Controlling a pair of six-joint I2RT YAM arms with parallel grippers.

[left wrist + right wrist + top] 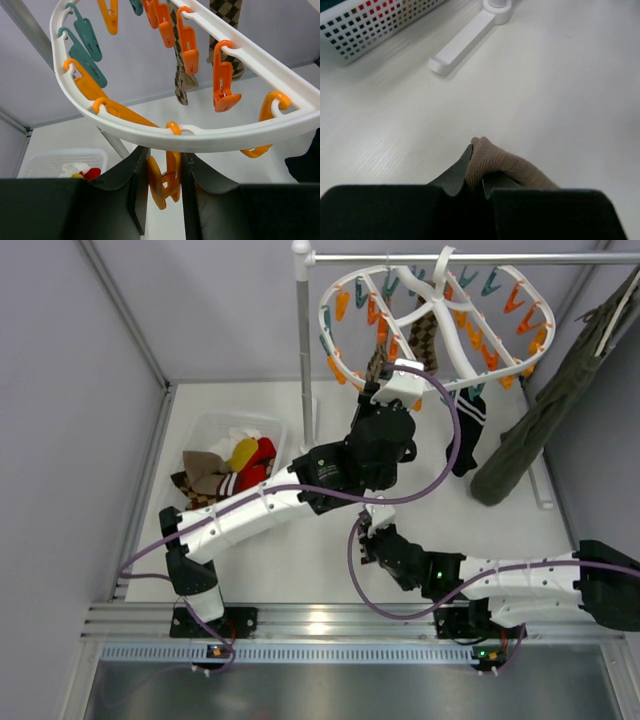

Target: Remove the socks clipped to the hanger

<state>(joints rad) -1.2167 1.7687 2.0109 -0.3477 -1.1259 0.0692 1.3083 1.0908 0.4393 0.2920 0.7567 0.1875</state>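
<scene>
The white hanger (326,318) hangs from the grey rail, ringed with orange and teal clips. Two argyle socks (425,335) hang clipped inside it, and a dark sock with white stripes (468,435) hangs from its near rim. My left gripper (385,388) reaches up under the near rim (200,140). Its jaws press both sides of an orange clip (167,182), and no sock shows in that clip. My right gripper (372,525) is low over the table, shut on a tan sock (495,162) that sticks up between its fingers.
A white basket (200,430) with several socks stands at the left of the table. The grey pole (303,340) and its white foot (465,42) stand behind my arms. An olive-green garment (545,410) hangs at the right.
</scene>
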